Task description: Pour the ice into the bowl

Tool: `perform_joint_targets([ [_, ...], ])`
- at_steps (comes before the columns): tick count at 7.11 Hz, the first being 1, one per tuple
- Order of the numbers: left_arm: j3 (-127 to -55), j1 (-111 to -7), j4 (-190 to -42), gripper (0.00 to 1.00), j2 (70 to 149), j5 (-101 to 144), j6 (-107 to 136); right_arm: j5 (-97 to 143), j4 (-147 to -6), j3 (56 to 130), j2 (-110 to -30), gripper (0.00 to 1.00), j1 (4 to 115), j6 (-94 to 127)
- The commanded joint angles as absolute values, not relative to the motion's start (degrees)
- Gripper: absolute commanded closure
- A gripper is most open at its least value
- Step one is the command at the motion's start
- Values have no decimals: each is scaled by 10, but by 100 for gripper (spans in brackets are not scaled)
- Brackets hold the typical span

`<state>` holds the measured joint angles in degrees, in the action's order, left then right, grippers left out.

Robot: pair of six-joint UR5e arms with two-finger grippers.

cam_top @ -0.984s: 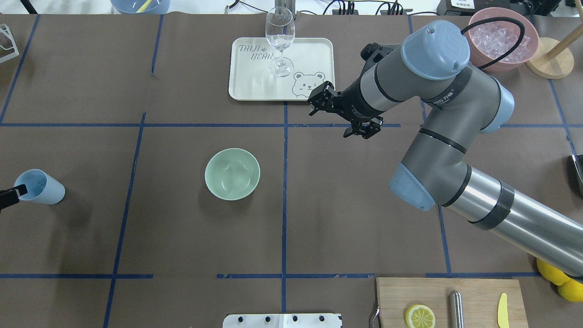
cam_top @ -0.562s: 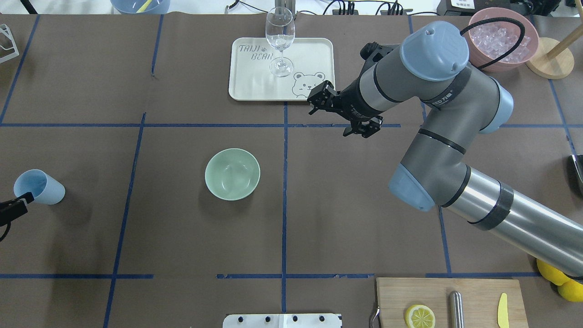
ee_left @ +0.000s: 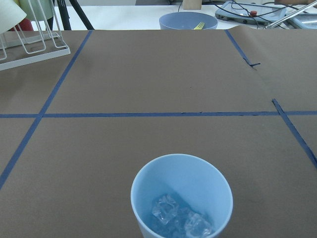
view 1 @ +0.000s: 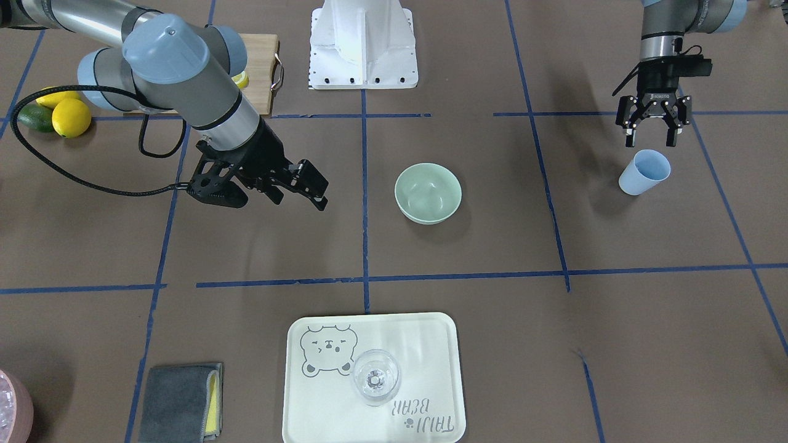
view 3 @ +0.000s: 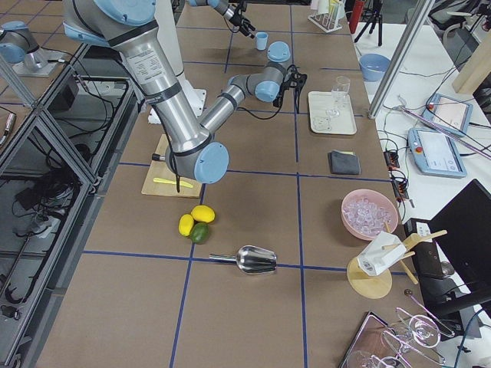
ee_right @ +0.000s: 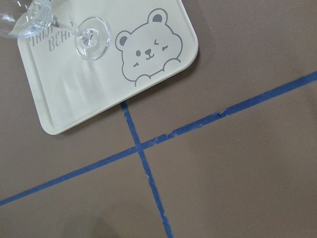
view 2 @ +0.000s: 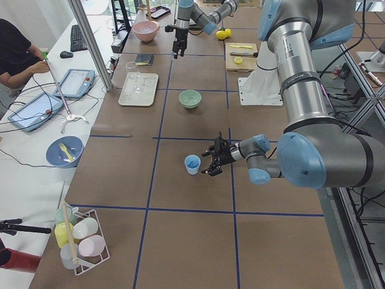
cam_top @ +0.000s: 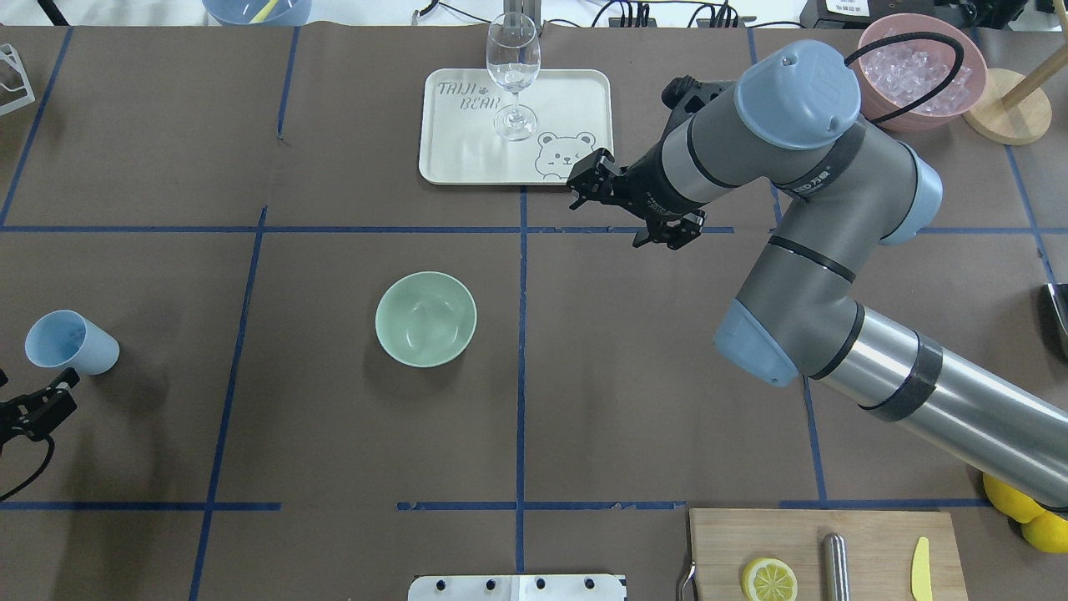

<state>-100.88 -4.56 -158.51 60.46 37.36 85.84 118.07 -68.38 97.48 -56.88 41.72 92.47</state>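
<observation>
Left edge of the tabletop: one light blue cup [cam_top: 71,342] was observed standing upright. The ice [ee_left: 181,220], a few small clear cubes, was seen lying at the cup's bottom; an exact count could not be made. The left gripper [cam_top: 37,409] was recorded just beside the cup on its near side, not touching it. Its jaws were spread apart, with nothing held between them.

Middle of the tabletop: one pale green bowl [cam_top: 425,319] was noted upright, well apart from the cup. The pour was not yet done.

Toward the far edge: one cream tray [cam_top: 467,159] with a bear print was logged, and one wine glass [cam_top: 513,75] was set upright on it. The right gripper [cam_top: 613,219] was found above the tabletop just off the tray's near right corner. Its jaws were spread wide, with nothing gripped.

Far right corner: one pink tub [view 3: 370,234] was recorded, filled with many clear cubes.

Near right corner: one wooden cutting board [cam_top: 801,534] was noted, carrying one lemon half [cam_top: 769,579] and one yellow knife [cam_top: 920,568]. Beside the board, two whole lemons [view 3: 202,213] and one lime [view 3: 199,233] were counted. One metal scoop [view 3: 245,261] was seen near the right edge.
</observation>
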Motion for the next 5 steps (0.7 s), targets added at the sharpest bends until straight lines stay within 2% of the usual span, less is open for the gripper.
perform_joint_targets([
  [1, -970, -37, -1580, 1, 639, 310, 873, 1181, -683, 976, -569, 0, 417, 923],
  [5, -881, -35, -1580, 1, 704, 220, 869, 1181, -683, 976, -569, 0, 418, 923],
])
